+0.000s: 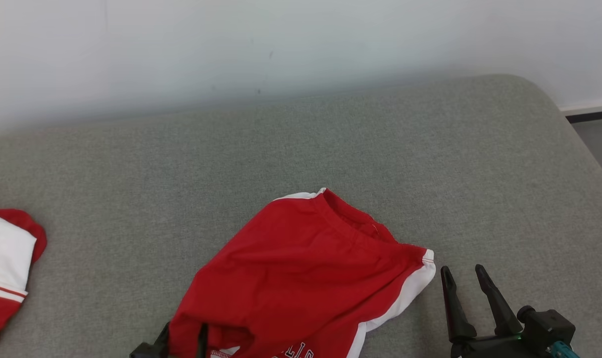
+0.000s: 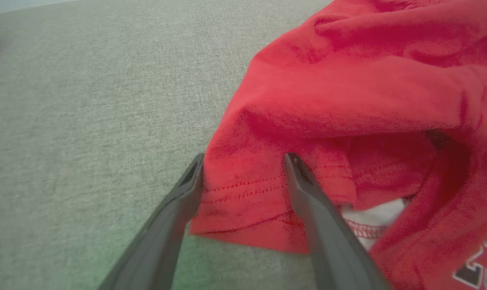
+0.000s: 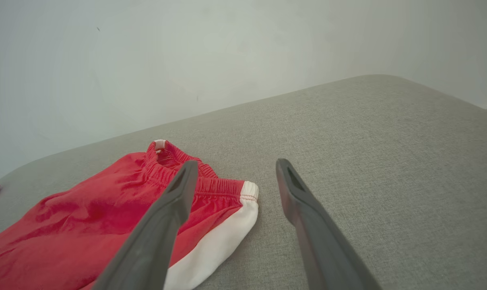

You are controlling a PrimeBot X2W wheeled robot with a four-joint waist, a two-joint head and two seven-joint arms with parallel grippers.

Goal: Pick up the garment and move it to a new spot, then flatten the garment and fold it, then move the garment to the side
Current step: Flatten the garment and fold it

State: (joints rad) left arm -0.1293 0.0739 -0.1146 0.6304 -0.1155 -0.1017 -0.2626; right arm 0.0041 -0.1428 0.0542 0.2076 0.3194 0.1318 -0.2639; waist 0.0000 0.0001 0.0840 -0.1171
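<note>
Out ahead of both my hands runs the grey padded surface, wide and bare, up to the white wall beyond my fingertips; the red shorts lie rumpled on it between my two hands, reaching from my left hand across towards my right; far off to the outside of my left hand sits a red-and-white garment, well apart from the shorts.

My right gripper hangs spread wide with nothing in it, over the grey padding just beside the shorts' nearest corner; the white side stripe ends at that corner, a little to the inside of my right fingers; the elastic waistband runs away from there, ahead and to the inside.

My left gripper is spread wide too; a corner of the stitched hem lies between its two fingers, not pinched, the outer finger right at the fabric's edge; dark lettering shows on the cloth further to the inside of that hand.
</note>
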